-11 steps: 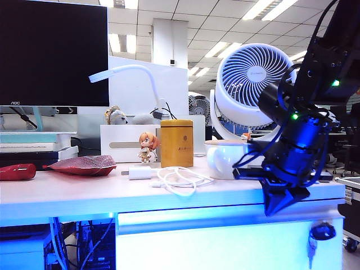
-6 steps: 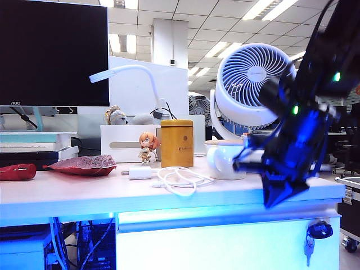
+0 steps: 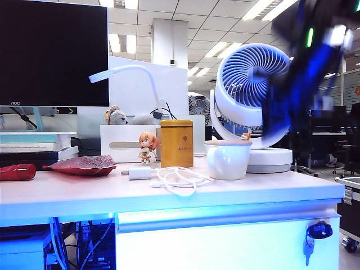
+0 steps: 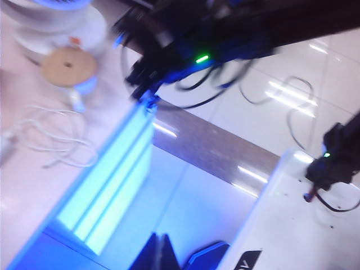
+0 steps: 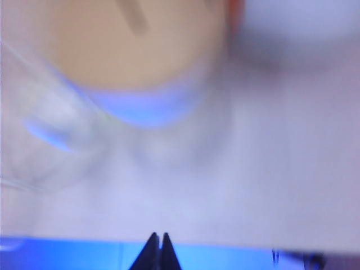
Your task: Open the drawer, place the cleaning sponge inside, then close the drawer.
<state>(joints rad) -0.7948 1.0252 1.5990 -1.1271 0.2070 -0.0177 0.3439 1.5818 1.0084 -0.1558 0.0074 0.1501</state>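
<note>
The drawer (image 3: pixel 225 243) sits shut under the desk top, its white front tinted blue, with a key lock (image 3: pixel 320 229) and hanging keys at its right end. The cleaning sponge is out of view. My right gripper (image 3: pixel 277 121) is a motion-blurred dark shape high above the desk, in front of the fan. In the right wrist view its fingertips (image 5: pixel 158 244) are pressed together, empty, over the desk's front edge. My left gripper (image 4: pixel 160 248) is shut and empty, out in front of the desk over the floor, with the blue-lit drawer front (image 4: pixel 109 188) ahead of it.
On the desk stand a white mug with a wooden lid (image 3: pixel 228 158), a yellow canister (image 3: pixel 176 143), a coiled white cable (image 3: pixel 179 180), a figurine (image 3: pixel 148 147), a red pouch (image 3: pixel 81 165), a fan (image 3: pixel 256 90) and a monitor (image 3: pixel 53 53). A white cabinet (image 4: pixel 304 225) stands beside the left gripper.
My right arm has swung up from in front of the drawer's top edge to high above the desk, before the fan. The drawer stays shut.
</note>
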